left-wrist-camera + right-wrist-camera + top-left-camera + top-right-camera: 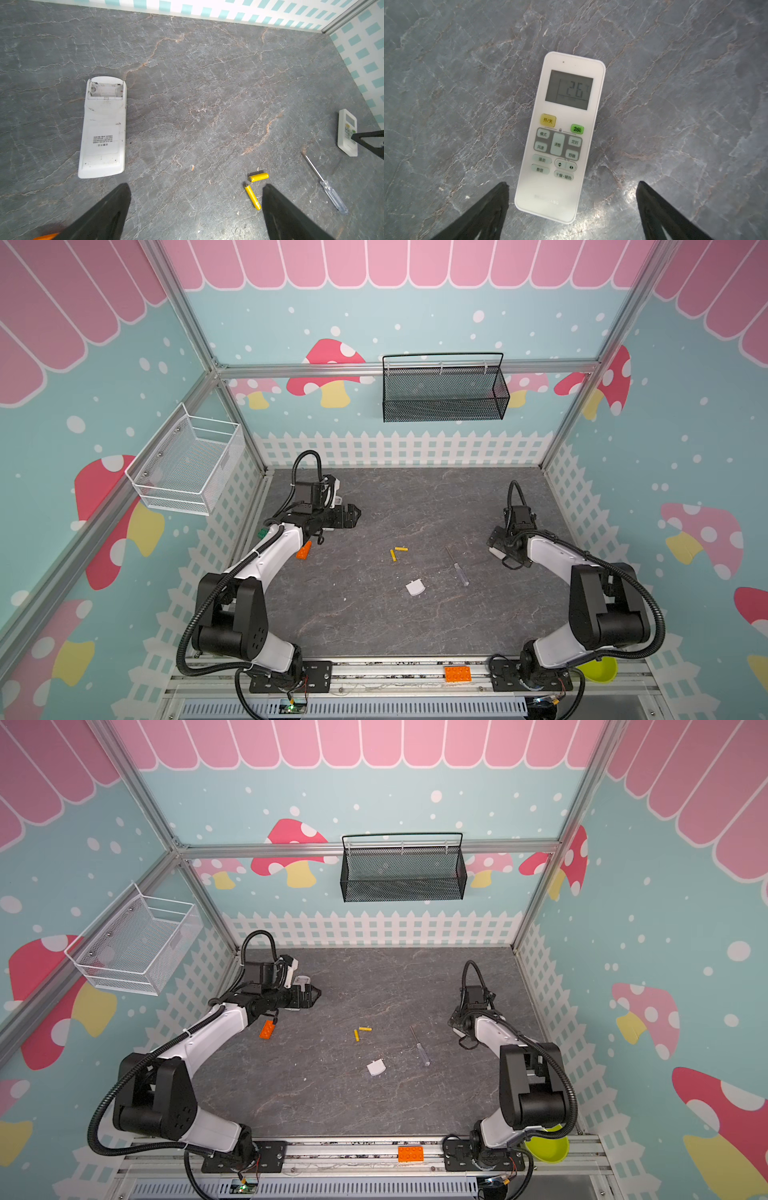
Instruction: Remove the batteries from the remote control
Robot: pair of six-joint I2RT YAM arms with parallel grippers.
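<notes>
**Yellow batteries (393, 556) loose on the grey table (353, 614), both jaws wide**

Nearest, an orange brick (457, 673) sits on the front rail. A green bowl (598, 670) at the near right is partly hidden by the right arm's base.

Farther in, a small white cover (415, 587) lies flat mid-table. Right of it lies a clear-handled screwdriver (457, 568), handle toward the near side.

Just beyond the cover, the two yellow batteries lie at an angle just beside each other, not touching. They are well apart from both remotes.

Right of them the right gripper (572, 184) hovers with its fingers spread wide, holding nothing. Under it a white remote (560, 137) lies face up, its display reading 26, clear of both fingers.

At the left a second orange brick (304, 550) lies beside the left arm.

Farther still, the left gripper (196, 187) is likewise spread wide and empty above bare table. A face-down remote (102, 133) lies near it, its battery compartment (106, 90) uncovered and empty.

A white wire basket (174, 499) hangs on the left wall and a black mesh basket (444, 410) on the far wall.
</notes>
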